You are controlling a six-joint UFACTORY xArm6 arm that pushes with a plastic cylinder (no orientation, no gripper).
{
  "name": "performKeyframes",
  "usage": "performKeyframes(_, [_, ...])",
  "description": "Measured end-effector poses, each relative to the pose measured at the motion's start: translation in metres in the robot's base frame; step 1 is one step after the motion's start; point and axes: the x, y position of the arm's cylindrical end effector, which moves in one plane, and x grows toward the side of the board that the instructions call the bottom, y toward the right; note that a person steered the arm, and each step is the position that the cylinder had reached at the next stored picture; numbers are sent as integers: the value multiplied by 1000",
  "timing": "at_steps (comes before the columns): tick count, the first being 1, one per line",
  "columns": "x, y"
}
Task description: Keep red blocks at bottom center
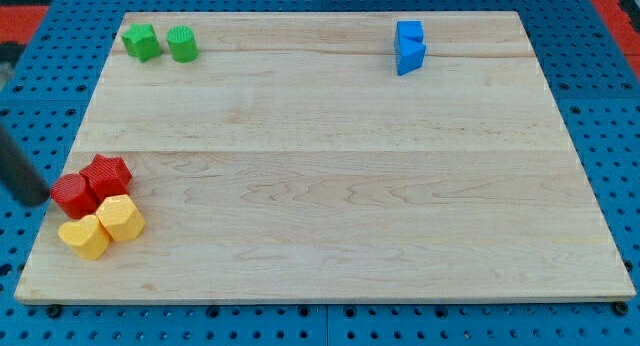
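Note:
Two red blocks sit at the board's lower left: a red star (107, 173) and a rounder red block (72, 194) touching it on its left. My tip (40, 199) is at the view's left edge, right beside the rounder red block, on its left side. The rod runs up and left out of view. Two yellow blocks lie just below the red ones: a yellow hexagon (121, 218) and a yellow heart-like block (84, 236).
A green star (141, 41) and a green cylinder (182, 44) sit at the top left of the wooden board (330, 176). Two blue blocks (408, 46) stand together at the top right. A blue pegboard surrounds the board.

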Motion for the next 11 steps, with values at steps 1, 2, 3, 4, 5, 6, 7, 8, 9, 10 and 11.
performKeyframes(1, [28,0])
performKeyframes(2, [27,0])
performKeyframes(3, [17,0])
performKeyframes(4, [15,15])
performKeyframes(5, [-18,39])
performKeyframes(6, [-39,57])
performKeyframes(7, [-47,59])
performKeyframes(8, [-47,9])
performKeyframes(9, [-78,1])
performKeyframes(10, [-83,16])
performKeyframes(11, [-82,67])
